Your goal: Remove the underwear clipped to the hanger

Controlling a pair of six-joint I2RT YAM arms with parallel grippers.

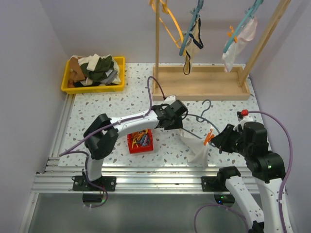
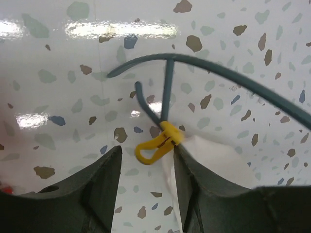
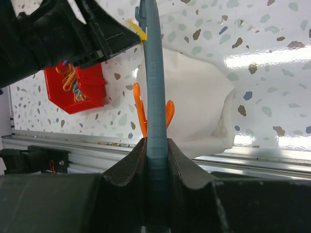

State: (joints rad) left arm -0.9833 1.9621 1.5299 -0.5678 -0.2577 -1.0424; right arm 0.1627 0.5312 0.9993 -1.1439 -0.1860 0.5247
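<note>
A white underwear (image 1: 197, 148) hangs from a grey-blue hanger (image 1: 200, 116) over the table front. My right gripper (image 1: 217, 141) is shut on the hanger's bar (image 3: 156, 111). An orange clip (image 3: 151, 115) holds the cloth (image 3: 194, 102) to the bar just past my right fingers. A yellow clip (image 2: 158, 144) holds the cloth's other corner (image 2: 214, 155) to the hanger (image 2: 223, 73). My left gripper (image 2: 146, 170) is open, its jaws on either side of the yellow clip's tail, at the hanger's left end in the top view (image 1: 176, 112).
A red bin (image 1: 140, 141) with loose clips sits by the left arm. A yellow tray (image 1: 95, 74) of clothes is at the back left. A wooden rack (image 1: 201, 80) at the back carries more hangers with underwear (image 1: 193, 41).
</note>
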